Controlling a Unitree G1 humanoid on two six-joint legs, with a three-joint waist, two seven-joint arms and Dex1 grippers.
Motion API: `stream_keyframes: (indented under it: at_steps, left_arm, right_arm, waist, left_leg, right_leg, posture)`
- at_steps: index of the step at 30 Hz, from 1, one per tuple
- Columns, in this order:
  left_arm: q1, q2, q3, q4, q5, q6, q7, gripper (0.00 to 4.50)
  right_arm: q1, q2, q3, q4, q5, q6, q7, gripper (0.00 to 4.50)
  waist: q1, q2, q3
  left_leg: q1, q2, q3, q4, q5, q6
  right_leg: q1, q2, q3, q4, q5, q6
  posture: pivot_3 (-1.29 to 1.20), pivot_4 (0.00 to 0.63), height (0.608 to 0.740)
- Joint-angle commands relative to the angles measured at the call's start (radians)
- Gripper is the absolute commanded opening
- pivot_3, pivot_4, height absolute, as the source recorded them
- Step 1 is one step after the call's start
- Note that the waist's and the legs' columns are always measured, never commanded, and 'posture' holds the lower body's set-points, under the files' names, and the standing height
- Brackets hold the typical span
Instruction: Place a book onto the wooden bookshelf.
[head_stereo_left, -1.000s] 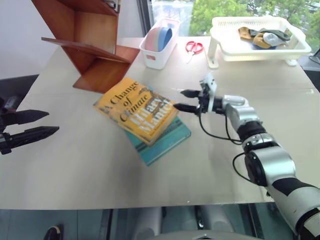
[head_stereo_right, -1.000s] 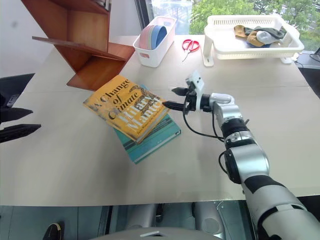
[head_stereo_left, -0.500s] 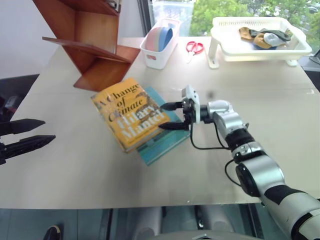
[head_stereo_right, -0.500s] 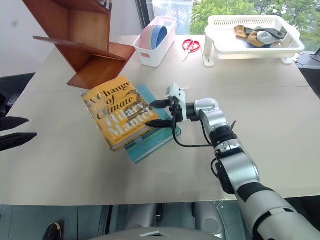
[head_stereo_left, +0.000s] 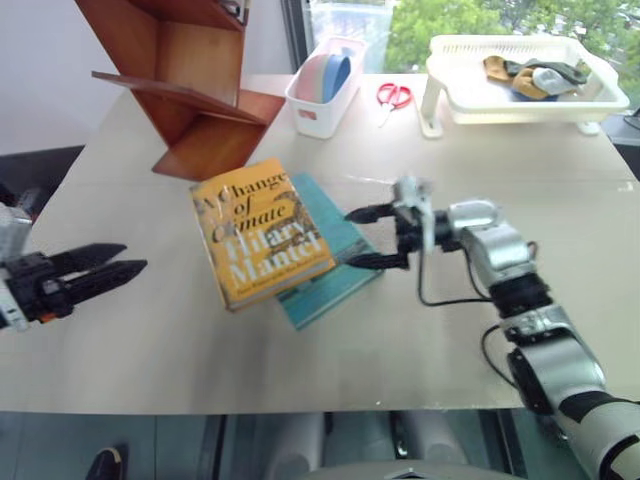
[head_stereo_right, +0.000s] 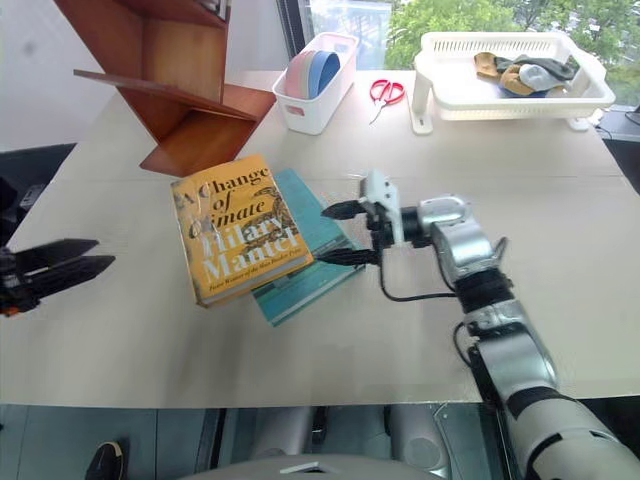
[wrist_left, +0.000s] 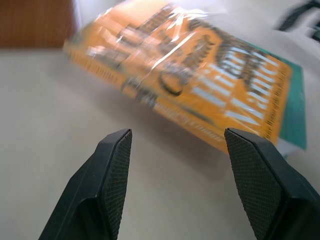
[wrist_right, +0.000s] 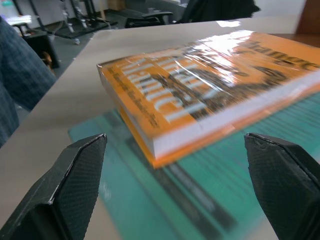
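Note:
The book (head_stereo_left: 260, 232), yellow-orange with dark lettering, lies flat and skewed on a teal book (head_stereo_left: 340, 275) at the middle of the table. The wooden bookshelf (head_stereo_left: 190, 90) stands at the far left, beyond the books. My right gripper (head_stereo_left: 352, 238) is open just right of the books, its fingers level and pointing left at the teal book's right edge; in the right wrist view the gripper (wrist_right: 175, 137) faces the book's (wrist_right: 200, 100) corner. Well to the book's left, my left gripper (head_stereo_left: 132, 258) is open and holds nothing. It (wrist_left: 177, 135) points at the book (wrist_left: 190, 75).
At the back stand a white bin (head_stereo_left: 323, 85) of pink and blue plates, red scissors (head_stereo_left: 392, 95) and a white rack (head_stereo_left: 520, 80) holding cloths. The table's front edge (head_stereo_left: 300, 408) runs close below the books.
The book has swung round on the teal book, its near end going left. My right gripper reached in to the books, then drew back right. My left gripper came down a little.

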Motion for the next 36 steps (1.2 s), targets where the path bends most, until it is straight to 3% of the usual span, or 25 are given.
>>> stream_keyframes:
  at_steps: [1,7,14,21,32,35,36]
  left_arm:
    - [-0.04,-0.043,-0.034,0.02,-0.046,0.103,0.102,3.12]
    - [-0.185,-0.178,-0.06,0.176,-0.178,0.265,0.189,3.12]
    - [-0.35,-0.288,-0.165,0.362,-0.205,0.334,0.235,3.12]
    - [-0.51,-0.308,-0.177,0.574,-0.22,0.342,0.231,3.12]
    - [-0.741,-0.273,-0.328,0.93,-0.067,0.207,0.103,3.12]
    - [-0.764,-0.255,-0.352,0.954,-0.058,0.211,0.026,2.42]
    - [-0.77,-0.249,-0.351,0.966,-0.057,0.212,0.014,1.99]
  right_arm:
    - [0.05,-0.121,-0.091,-0.164,0.09,0.071,0.027,4.5]
    - [0.183,-0.34,-0.225,-0.363,0.236,0.15,0.087,4.5]
    - [0.305,-0.515,-0.422,-0.526,0.476,0.329,0.07,4.5]
    - [0.42,-0.586,-0.553,-0.579,0.545,0.367,0.007,4.5]
    - [0.496,-0.637,-0.621,-0.604,0.591,0.374,-0.035,4.5]
    - [0.503,-0.638,-0.622,-0.603,0.589,0.367,-0.043,4.5]
    - [0.505,-0.638,-0.623,-0.602,0.59,0.366,-0.045,4.5]
  waist:
    - [0.002,-0.001,0.0]
    - [0.016,-0.001,0.0]
    - [0.018,-0.001,0.0]
    - [0.018,-0.003,-0.001]
    - [0.017,-0.004,-0.001]
    - [0.018,-0.004,-0.001]
    - [0.017,-0.004,-0.001]
  left_leg:
    - [0.0,0.0,0.0,0.0,0.0,0.0]
    - [0.001,0.001,-0.001,0.001,0.0,0.0]
    - [0.002,0.0,-0.002,0.004,0.0,0.0]
    - [0.002,-0.001,-0.004,0.006,0.0,0.0]
    - [0.002,-0.002,-0.003,0.007,0.0,0.0]
    - [0.002,-0.002,-0.003,0.007,0.0,0.0]
    - [0.002,-0.002,-0.003,0.007,0.0,0.0]
  right_leg:
    - [0.0,0.0,0.0,0.0,0.0,0.0]
    - [0.001,0.0,-0.001,0.001,0.0,0.0]
    - [0.006,-0.001,-0.002,0.0,0.0,0.0]
    - [0.008,0.0,-0.004,0.0,0.0,0.0]
    - [0.01,0.0,-0.006,-0.001,0.0,0.0]
    - [0.01,0.0,-0.006,-0.001,0.0,0.0]
    - [0.01,0.0,-0.006,-0.001,0.0,0.0]
  posture:
    - [0.0,0.15,0.74]
    - [0.0,0.15,0.74]
    - [0.0,0.15,0.74]
    - [0.0,0.15,0.74]
    - [0.0,0.15,0.74]
    - [0.0,0.15,0.74]
    - [0.0,0.15,0.74]
